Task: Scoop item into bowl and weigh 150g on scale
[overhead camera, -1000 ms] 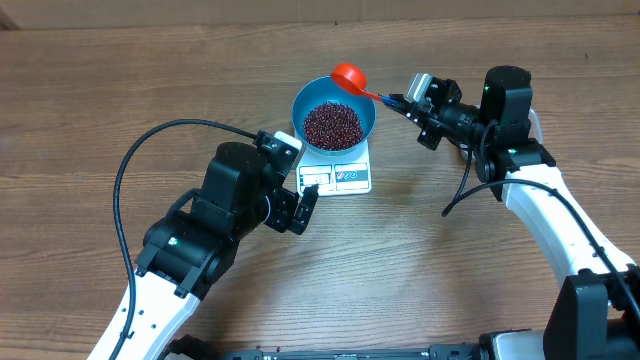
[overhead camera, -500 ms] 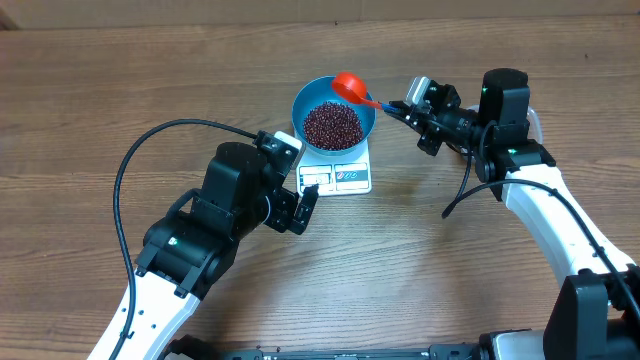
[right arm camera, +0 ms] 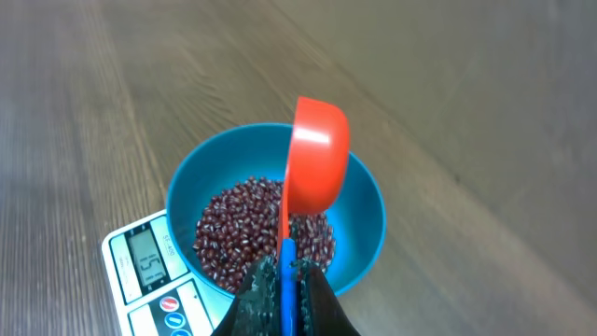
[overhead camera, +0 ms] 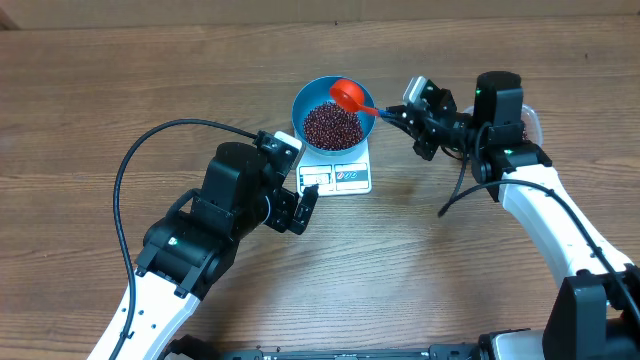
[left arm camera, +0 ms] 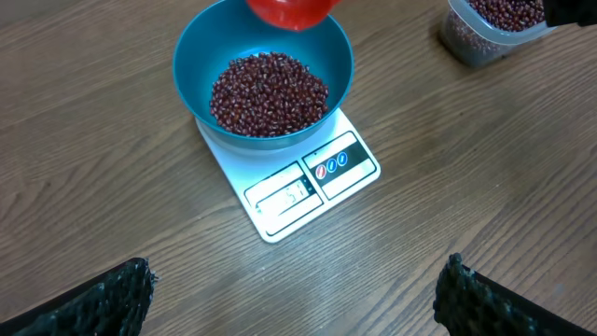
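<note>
1. Now: wood-grain table; flat white rectangular scale lies near the far edge, about midway across. It has a grey display and a label strip on its front; the digits are too small to read.
2. Round, smooth bright blue bowl stands on the scale and covers most of its platform.
3. Beans, small, oval and dark red-brown, lie in a loose mound in the bowl's bottom.
4. Right gripper is clamped on the thin blue handle of a glossy red scoop. The scoop's cup hangs over the bowl's far-right side, turned edge-on; contents cannot be told.
5. Left gripper is spread wide and holds nothing, near the scale's front-left corner.
6. Clear plastic tub holding more beans stands right of the scale.
</note>
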Available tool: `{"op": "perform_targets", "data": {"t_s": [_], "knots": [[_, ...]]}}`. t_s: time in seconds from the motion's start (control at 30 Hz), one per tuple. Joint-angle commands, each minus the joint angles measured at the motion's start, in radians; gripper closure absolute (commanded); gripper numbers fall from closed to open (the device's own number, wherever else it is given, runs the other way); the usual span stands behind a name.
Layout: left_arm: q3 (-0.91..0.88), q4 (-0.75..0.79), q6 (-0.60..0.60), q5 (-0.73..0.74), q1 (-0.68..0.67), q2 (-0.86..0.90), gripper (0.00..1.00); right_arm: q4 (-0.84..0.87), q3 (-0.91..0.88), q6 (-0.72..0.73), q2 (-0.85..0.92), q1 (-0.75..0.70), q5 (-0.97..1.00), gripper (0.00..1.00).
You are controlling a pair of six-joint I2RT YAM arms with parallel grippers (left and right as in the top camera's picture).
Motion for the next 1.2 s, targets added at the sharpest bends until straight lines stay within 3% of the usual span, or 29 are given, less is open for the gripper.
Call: {"op": "perform_targets", "data": {"t_s": [0.0,0.4,0.7,1.17], "knots": [[-0.002,0.003,-0.009,0.011,0.005,0.004,0.00,0.005,0.023,0.161,0.002,0.029,0.139,0.96],[-0.002,0.002,-0.009,0.011,0.005,0.004,0.01,-0.159,0.192,0.238,0.002,0.142,0.329,0.97],[-0.002,0.002,-0.009,0.011,0.005,0.004,0.00,-0.467,0.401,0.320,0.002,0.175,0.428,0.97],[-0.002,0.003,-0.009,0.011,0.005,0.004,0.01,-0.545,0.444,0.343,0.093,0.176,0.417,0.97]]}}
